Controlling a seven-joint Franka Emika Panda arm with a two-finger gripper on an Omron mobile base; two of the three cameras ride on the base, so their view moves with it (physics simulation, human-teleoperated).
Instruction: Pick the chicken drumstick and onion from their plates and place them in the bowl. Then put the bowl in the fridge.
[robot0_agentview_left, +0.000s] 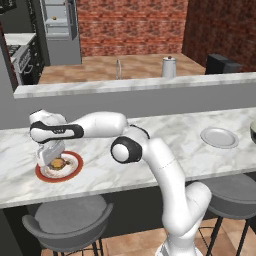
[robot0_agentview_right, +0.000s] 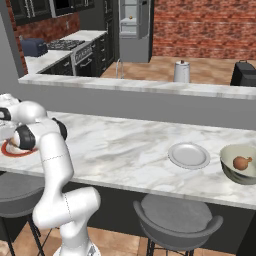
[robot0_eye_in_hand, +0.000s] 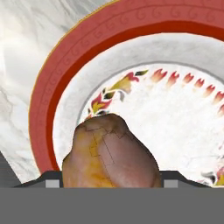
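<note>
The chicken drumstick (robot0_eye_in_hand: 109, 157), a golden-brown lump, lies on the red-rimmed white plate (robot0_eye_in_hand: 57, 87) at the counter's left end. My gripper (robot0_eye_in_hand: 108, 183) reaches down onto it, its two fingertips (robot0_eye_in_hand: 47, 183) pressed against either side of the meat. From the left base view the gripper (robot0_agentview_left: 49, 161) hangs over the plate (robot0_agentview_left: 72, 172) with the drumstick (robot0_agentview_left: 59, 163) at its tips. The onion (robot0_agentview_right: 242, 162) rests inside the pale bowl (robot0_agentview_right: 235, 175) at the counter's far right. The fridge (robot0_agentview_right: 135, 47) stands at the back of the kitchen.
An empty grey plate (robot0_agentview_right: 188, 155) sits on the marble counter (robot0_agentview_right: 120, 145) left of the bowl. A raised ledge (robot0_agentview_right: 140, 86) runs behind the counter. Grey stools (robot0_agentview_left: 67, 220) stand below the front edge. A kettle (robot0_agentview_right: 181, 71) stands beyond the ledge.
</note>
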